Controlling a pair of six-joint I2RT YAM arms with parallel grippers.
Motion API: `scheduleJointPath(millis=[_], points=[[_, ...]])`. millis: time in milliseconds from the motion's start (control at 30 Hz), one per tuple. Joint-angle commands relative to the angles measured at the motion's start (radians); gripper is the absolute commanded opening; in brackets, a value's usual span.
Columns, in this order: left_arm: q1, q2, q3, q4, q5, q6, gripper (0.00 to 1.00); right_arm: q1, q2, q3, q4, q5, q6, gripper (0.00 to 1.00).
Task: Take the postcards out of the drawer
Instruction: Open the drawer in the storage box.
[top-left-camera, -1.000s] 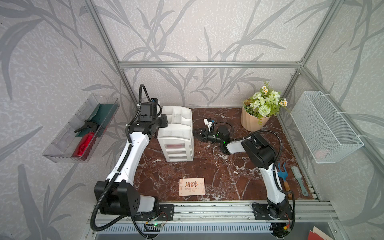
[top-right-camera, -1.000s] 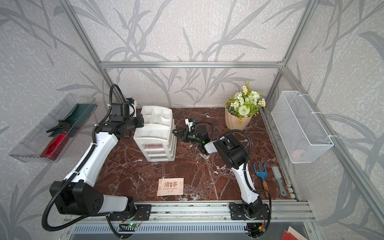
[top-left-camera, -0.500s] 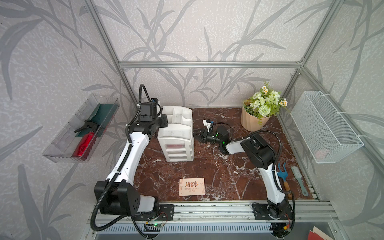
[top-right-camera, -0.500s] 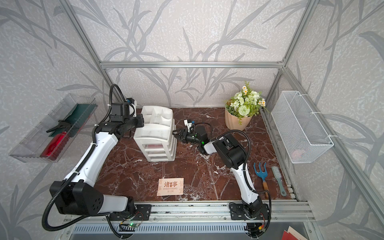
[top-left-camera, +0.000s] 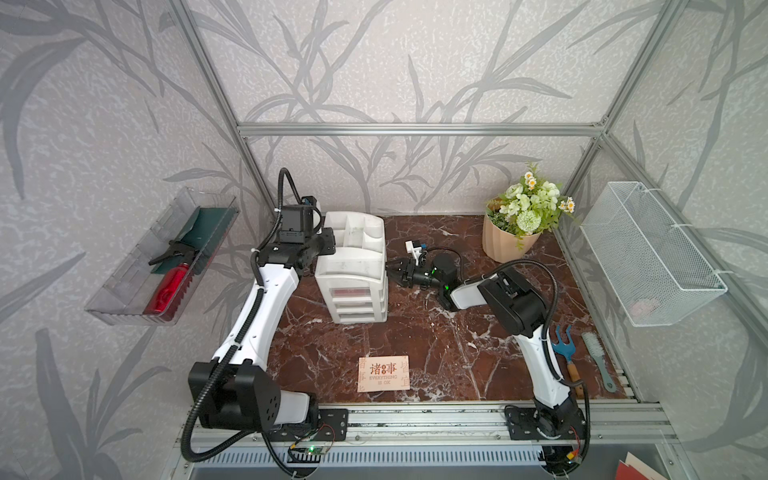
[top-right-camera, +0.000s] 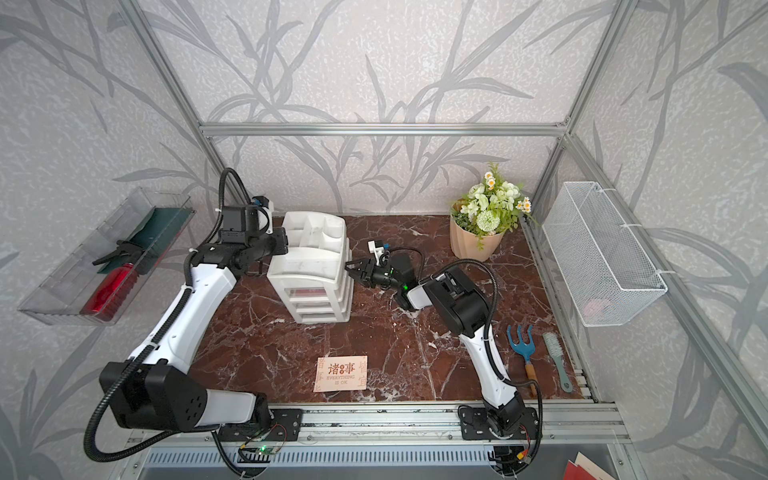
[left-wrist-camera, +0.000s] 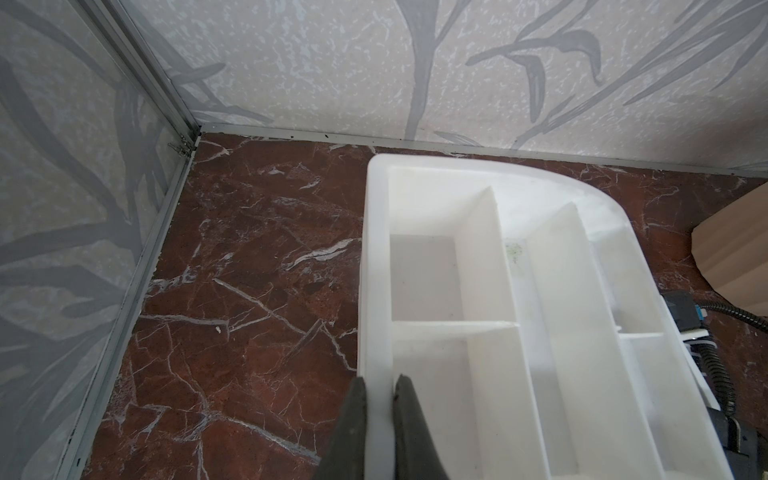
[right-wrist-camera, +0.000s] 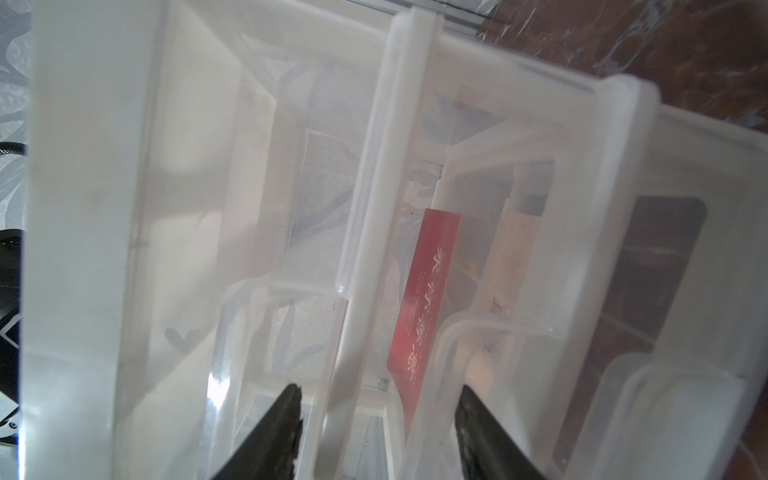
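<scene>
A white drawer unit (top-left-camera: 353, 266) stands mid-table in both top views. My left gripper (left-wrist-camera: 379, 384) is shut on the left rim of its top tray (left-wrist-camera: 376, 291). My right gripper (right-wrist-camera: 380, 399) is open at the unit's right side, its fingers either side of a white edge. A red postcard (right-wrist-camera: 424, 291) lies in the top drawer and shows through the drawer front (top-left-camera: 351, 292). Beside it a pale peach postcard (right-wrist-camera: 509, 257) shows through the plastic. Another peach postcard (top-left-camera: 383, 373) lies flat on the marble near the front rail.
A flower pot (top-left-camera: 509, 245) stands at the back right, close behind the right arm. A garden fork (top-left-camera: 565, 353) and a brush (top-left-camera: 598, 361) lie at the right edge. A wire basket (top-left-camera: 648, 257) hangs on the right wall, a clear tray (top-left-camera: 166, 266) on the left.
My right gripper has hardly moved at the drawer unit's side. The left arm has not moved.
</scene>
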Motion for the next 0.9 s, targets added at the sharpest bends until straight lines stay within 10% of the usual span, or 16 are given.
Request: scheduleJointPath(millis=[0, 867], points=[[-0.019, 0.031, -0.032, -0.067, 0.078, -0.001, 0.01, 0.023, 0.013, 0.026, 0.053, -0.022, 0.015, 0.56], [-0.026, 0.049, -0.023, -0.092, 0.04, 0.02, 0.0, 0.006, -0.024, -0.004, 0.201, -0.027, 0.123, 0.51]])
